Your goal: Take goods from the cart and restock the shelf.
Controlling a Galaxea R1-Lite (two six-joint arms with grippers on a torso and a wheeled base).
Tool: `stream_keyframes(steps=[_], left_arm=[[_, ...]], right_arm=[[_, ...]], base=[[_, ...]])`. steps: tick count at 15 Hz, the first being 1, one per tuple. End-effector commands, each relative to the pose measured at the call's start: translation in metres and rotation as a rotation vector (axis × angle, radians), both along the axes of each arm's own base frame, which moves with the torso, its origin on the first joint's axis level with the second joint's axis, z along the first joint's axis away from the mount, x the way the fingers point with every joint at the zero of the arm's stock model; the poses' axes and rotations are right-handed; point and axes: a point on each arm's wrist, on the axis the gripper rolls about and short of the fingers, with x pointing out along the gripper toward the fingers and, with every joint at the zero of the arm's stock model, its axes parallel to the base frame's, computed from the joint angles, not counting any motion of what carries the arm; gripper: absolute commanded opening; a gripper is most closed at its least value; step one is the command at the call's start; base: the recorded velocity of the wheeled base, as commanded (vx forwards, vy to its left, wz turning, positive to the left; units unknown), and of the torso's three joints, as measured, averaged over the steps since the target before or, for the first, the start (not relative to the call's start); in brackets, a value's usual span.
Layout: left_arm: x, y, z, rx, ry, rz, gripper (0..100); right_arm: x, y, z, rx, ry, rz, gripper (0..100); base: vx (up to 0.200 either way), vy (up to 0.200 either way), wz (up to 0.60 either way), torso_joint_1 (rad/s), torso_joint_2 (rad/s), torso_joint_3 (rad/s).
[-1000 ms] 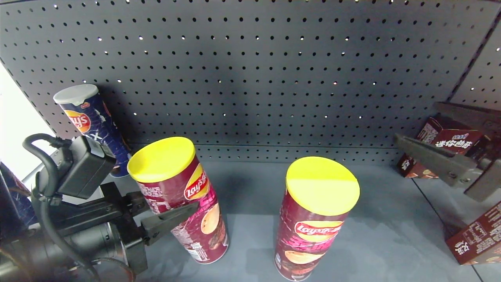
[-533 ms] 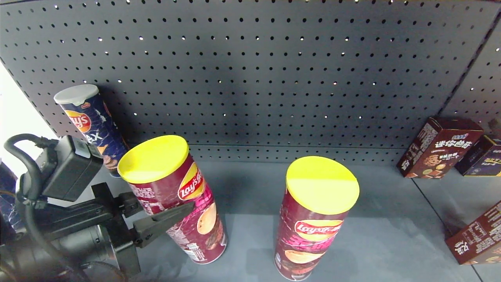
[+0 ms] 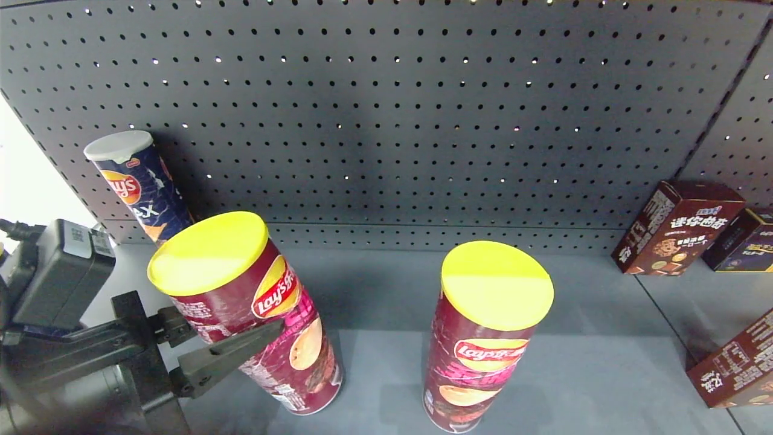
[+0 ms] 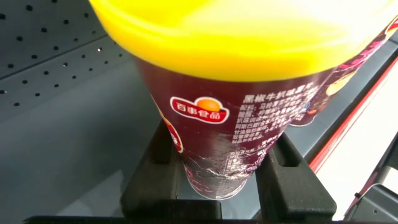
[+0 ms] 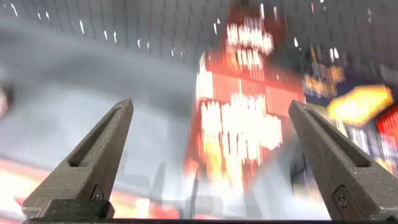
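Glossy can (image 3: pixel 284 338), plastic lid (image 3: pixel 208 254); matt, prob. metal pegboard (image 3: pixel 386 121).

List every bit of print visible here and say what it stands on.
Tilted chip can: round brand logo; the left wrist view adds a red oval label and rows of small characters.
Standing chip can: oval brand logo; its fine print is too small to read.
Blue can: round logo, large letters partly hidden.
Brown box: white characters.
Right wrist view: print blurred, unreadable.

I observe my left gripper (image 3: pixel 256 329) clamped around a tilted can (image 3: pixel 241 302) with a yellow lid. An upright can (image 3: pixel 486 344) stands apart on the shelf (image 3: pixel 604 374). A blue can (image 3: pixel 139 187) sits near the pegboard (image 3: pixel 386 121).
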Motion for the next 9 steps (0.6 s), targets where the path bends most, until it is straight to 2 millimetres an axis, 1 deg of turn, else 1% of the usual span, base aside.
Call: stream_keyframes(steps=[1,4,5,6,7,9], left_arm=[[-0.002,0.001,0.002,-0.007,-0.012,0.000,0],[-0.003,0.002,0.002,-0.009,-0.014,-0.003,0],[-0.003,0.001,0.003,-0.010,-0.016,-0.003,0],[-0.003,0.001,0.003,-0.010,-0.016,-0.003,0],[-0.003,0.001,0.003,-0.011,-0.017,-0.003,0],[-0.003,0.001,0.004,-0.012,-0.020,-0.005,0]], right_arm=[[-0.029,-0.009,-0.034,0.021,-0.064,-0.021,100],[-0.030,-0.010,-0.041,0.024,-0.067,0.005,100],[-0.029,-0.010,-0.046,0.022,-0.060,0.012,100],[-0.027,-0.009,-0.057,0.016,-0.041,0.013,100],[-0.024,-0.008,-0.064,0.017,-0.024,0.012,100],[-0.022,-0.006,-0.071,0.007,-0.003,0.033,100]], base=[[0.000,0.000,0.00,0.000,0.00,0.000],[0.000,0.000,0.00,0.000,0.00,0.000],[0.000,0.000,0.00,0.000,0.00,0.000],[0.000,0.000,0.00,0.000,0.00,0.000],[0.000,0.000,0.00,0.000,0.00,0.000],[0.000,0.000,0.00,0.000,0.00,0.000]])
